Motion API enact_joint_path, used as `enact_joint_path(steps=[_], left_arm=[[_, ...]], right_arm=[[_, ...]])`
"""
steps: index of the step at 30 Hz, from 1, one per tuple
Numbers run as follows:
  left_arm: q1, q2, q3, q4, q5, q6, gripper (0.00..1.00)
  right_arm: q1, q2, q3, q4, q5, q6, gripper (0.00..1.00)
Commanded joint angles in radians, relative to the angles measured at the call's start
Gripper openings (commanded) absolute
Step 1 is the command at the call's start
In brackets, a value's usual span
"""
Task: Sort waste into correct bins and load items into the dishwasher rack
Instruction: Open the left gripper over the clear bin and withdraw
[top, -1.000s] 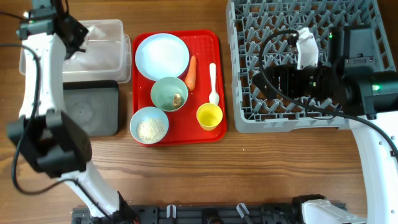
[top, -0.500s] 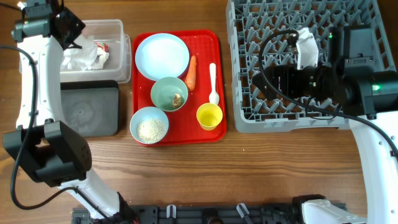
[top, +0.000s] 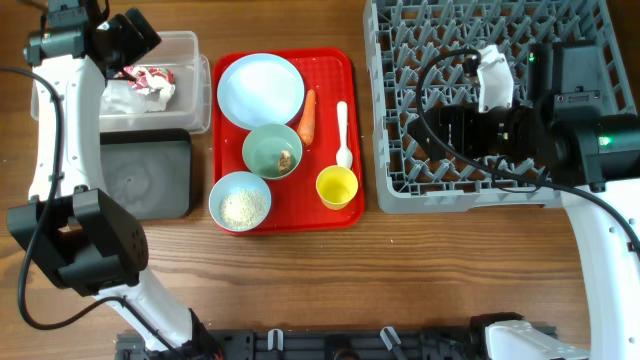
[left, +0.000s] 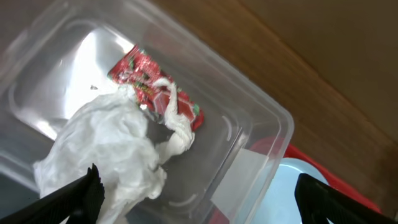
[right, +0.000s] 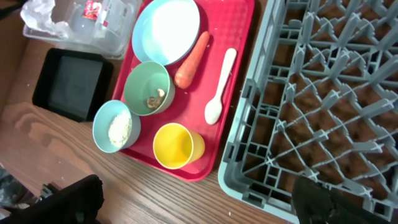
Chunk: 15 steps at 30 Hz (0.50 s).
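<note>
red-and-white wrapper (left: 155, 87) and crumpled white tissue (left: 106, 149) lie touching inside the clear tub (top: 185, 45) at top left, wrapper partly under the tissue. left gripper (left: 196, 183) hangs just above them, fingers spread wide, holding nothing. black tub (top: 145, 175) sits right below the clear one, touching or nearly so. red tray (top: 340, 215) just beside both tubs holds the rest: pale-blue plate (top: 260, 90) at top, carrot (top: 307, 115) beside it, white spoon (top: 343, 135) right of the carrot, mint-green bowl (top: 252, 145) mid-tray with a small brown lump (top: 285, 160) in it, light-blue bowl (top: 213, 195) with rice (top: 243, 207) at lower left, yellow cup (top: 336, 187) upright at lower right. grey dishwasher rack (top: 450, 198) stands right of the tray, no dishes seen in it. right gripper (right: 196, 190) hovers over the rack's left part, fingers spread wide, holding nothing.
</note>
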Motion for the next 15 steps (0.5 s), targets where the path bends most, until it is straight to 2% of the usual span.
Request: enact_joint_path(steps=[1, 3, 6, 8, 11, 14, 15], left_arm=[[0.000, 0.014, 0.005, -0.016, -0.024, -0.276, 1.00], [0.000, 0.014, 0.005, 0.023, 0.099, -0.204, 1.00], [-0.001, 0.014, 0.005, 0.059, 0.363, 0.032, 1.00], [-0.001, 0.014, 0.005, 0.050, 0.425, 0.093, 1.00], [0.005, 0.014, 0.005, 0.038, 0.370, 0.090, 1.00], [0.017, 0.014, 0.005, -0.016, 0.156, -0.083, 1.00], [0.017, 0.014, 0.005, -0.029, 0.118, -0.098, 1.00]], right_arm=[[0.003, 0.002, 0.016, -0.013, 0.021, -0.013, 1.00], [0.003, 0.002, 0.016, -0.023, 0.021, -0.014, 1.00], [0.003, 0.002, 0.016, -0.033, 0.021, -0.014, 1.00], [0.003, 0.002, 0.016, -0.034, 0.021, -0.014, 1.00], [0.003, 0.002, 0.016, -0.040, 0.021, -0.014, 1.00], [0.003, 0.002, 0.016, -0.047, 0.021, -0.014, 1.00], [0.003, 0.002, 0.016, -0.046, 0.021, -0.014, 1.00]])
